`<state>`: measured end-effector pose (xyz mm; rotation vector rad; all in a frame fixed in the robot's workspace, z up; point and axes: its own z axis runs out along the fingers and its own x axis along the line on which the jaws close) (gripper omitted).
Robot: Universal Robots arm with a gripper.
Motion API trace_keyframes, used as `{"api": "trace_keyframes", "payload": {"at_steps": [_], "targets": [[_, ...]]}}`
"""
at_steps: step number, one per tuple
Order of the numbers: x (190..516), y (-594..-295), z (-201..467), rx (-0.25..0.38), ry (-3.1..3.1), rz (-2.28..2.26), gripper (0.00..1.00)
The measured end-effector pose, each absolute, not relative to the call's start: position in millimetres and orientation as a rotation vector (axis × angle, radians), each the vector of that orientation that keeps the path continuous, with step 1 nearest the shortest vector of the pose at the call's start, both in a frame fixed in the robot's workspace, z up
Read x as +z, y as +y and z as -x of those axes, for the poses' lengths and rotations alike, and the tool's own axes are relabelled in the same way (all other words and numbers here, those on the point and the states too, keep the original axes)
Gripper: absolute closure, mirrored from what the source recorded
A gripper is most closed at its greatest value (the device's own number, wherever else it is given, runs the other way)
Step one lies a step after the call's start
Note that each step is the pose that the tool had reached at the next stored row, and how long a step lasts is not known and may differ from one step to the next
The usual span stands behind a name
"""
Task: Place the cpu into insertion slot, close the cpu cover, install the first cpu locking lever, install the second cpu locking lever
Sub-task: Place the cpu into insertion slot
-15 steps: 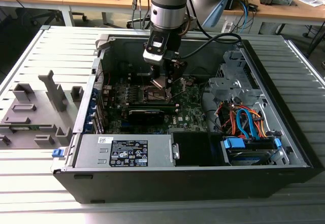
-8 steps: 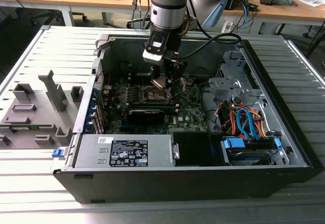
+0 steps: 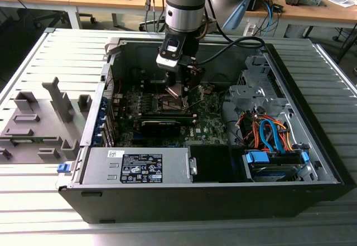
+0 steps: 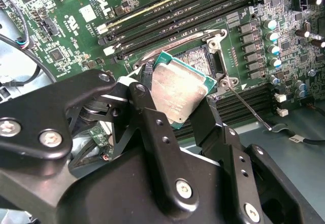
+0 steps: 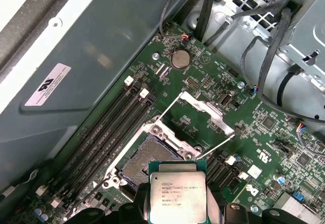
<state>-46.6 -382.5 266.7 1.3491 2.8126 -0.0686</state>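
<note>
1. Your gripper clenches the cpu by its edges, tilted over the open slot, at the exterior view's upper middle.
2. If you lower it tilted or misturned, it could bend socket pins, and a slack grip could drop it.
3. The raised cover stands near and could snag the chip.
4. There is print on the cpu face and on a white sticker on the case wall, none read here.

Surface finishes. The cpu has a dull silvery metal face, faintly scuffed, with a green board edge; the gripper fingers are smooth matt black; the cpu cover is dull silver metal; the motherboard is glossy green.
</note>
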Motion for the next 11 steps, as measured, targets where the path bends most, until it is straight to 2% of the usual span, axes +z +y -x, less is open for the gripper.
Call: {"api": "trace_keyframes", "payload": {"at_steps": [11], "targets": [[266.7,-382.5,46.6,-0.071,2.803,-1.369,0.46]]}}
